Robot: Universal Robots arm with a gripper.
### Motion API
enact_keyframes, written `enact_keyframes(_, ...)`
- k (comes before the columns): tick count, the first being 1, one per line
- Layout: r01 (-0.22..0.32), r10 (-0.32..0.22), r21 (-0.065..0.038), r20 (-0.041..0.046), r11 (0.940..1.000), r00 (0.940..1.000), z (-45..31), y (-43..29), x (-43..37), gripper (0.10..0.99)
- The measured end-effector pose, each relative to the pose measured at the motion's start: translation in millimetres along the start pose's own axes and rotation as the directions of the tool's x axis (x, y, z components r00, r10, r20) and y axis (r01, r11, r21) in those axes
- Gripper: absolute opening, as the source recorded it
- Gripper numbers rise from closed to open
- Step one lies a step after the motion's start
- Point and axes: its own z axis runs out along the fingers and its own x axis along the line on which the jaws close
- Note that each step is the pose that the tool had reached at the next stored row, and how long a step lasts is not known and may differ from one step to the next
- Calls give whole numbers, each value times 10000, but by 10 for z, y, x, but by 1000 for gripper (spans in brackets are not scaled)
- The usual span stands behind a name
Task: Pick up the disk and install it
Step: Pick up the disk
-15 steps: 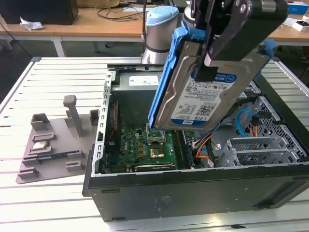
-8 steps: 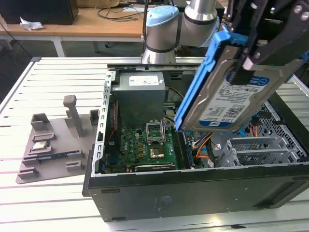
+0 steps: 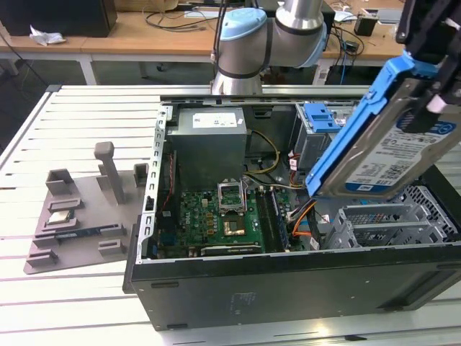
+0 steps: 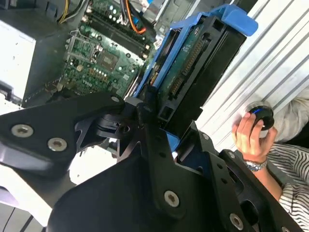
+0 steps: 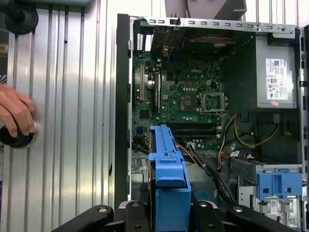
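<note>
Closest to the lens in the exterior view is the disk (image 3: 392, 140), hanging tilted in the air over the exterior view's right end of the open computer case (image 3: 288, 288), above the metal drive cage (image 3: 389, 223). I've got the gripper (image 3: 426, 68) pinched onto its upper end. The case sits on a pale slatted metal table (image 3: 79, 295). A grey tray (image 3: 86, 209) of fixtures is off to the exterior view's left, and a wooden desk (image 3: 144, 40) strewn with cables runs behind the arm (image 3: 248, 36). The disk itself is silver metal with a white-and-blue barcode label and a thin blue rail round the edge.

Second wrist view gives me its other face: green circuit board, dark connector strip, blue rail down the side, black fingers (image 4: 152, 140) clamped on it. The motherboard (image 4: 96, 63) is beyond it, and a person's hand (image 4: 251, 133) rests on a black knob (image 4: 260, 116) on the table slats.

First wrist view has the disk edge-on, mostly blue rail poking out over the case. The power supply (image 5: 277, 72) and a blue bracket (image 5: 277, 183) are inside the case.
</note>
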Motion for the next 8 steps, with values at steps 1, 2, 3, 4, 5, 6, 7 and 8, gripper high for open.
enact_keyframes(1,-2,2,-13,0,10000,10000,4,-42,1,365)
enact_keyframes(2,-2,2,-40,-1,10000,10000,15,-133,3,365)
enact_keyframes(3,-5,5,-60,-3,10000,10000,29,-198,5,365)
enact_keyframes(4,-5,5,-78,-3,10000,10000,51,-253,7,365)
enact_keyframes(5,-5,5,-89,-1,10000,10000,69,-288,9,365)
enact_keyframes(6,-6,6,-95,-1,10000,10000,82,-313,10,365)
enact_keyframes(7,-10,10,-110,-2,9999,10000,101,-394,12,365)
enact_keyframes(8,-7,7,-112,-2,9999,10000,103,-438,12,365)
